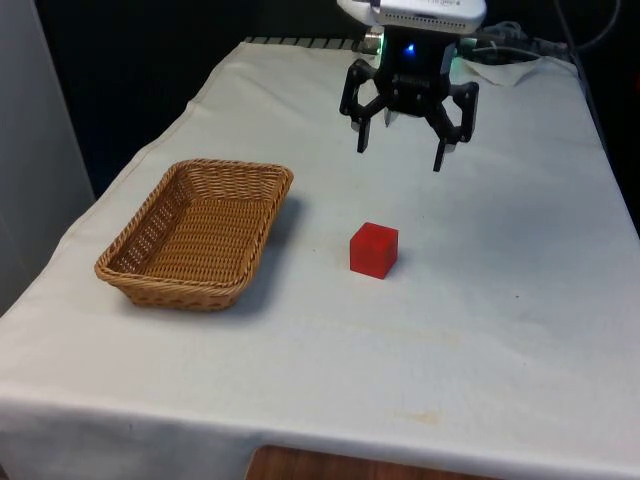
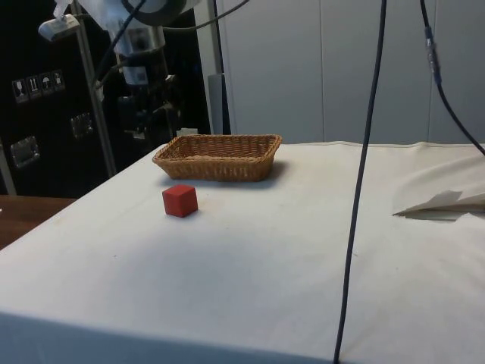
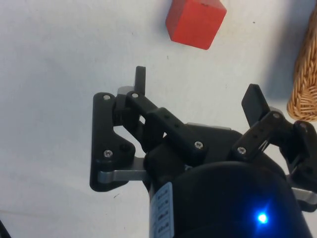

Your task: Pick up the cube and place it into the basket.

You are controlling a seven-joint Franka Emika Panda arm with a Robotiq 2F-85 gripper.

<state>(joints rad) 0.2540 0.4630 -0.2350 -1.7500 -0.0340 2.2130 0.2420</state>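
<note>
A red cube [image 1: 374, 249] rests on the white cloth near the table's middle; it also appears in the side view [image 2: 179, 201] and the wrist view [image 3: 195, 21]. The woven wicker basket [image 1: 150, 225] stands to the cube's left in the front view, holding nothing, and its rim shows in the side view [image 2: 217, 139] and the wrist view [image 3: 307, 74]. My gripper [image 1: 401, 159] hangs open in the air above the table, behind the cube and well clear of it. Its fingers [image 3: 140, 79] are spread wide with nothing between them.
A crumpled fold of white cloth or paper [image 2: 447, 203] lies on the table at the side view's right. Cables [image 2: 362, 174] hang down across the side view. Bundled wires [image 1: 510, 55] lie at the table's far end.
</note>
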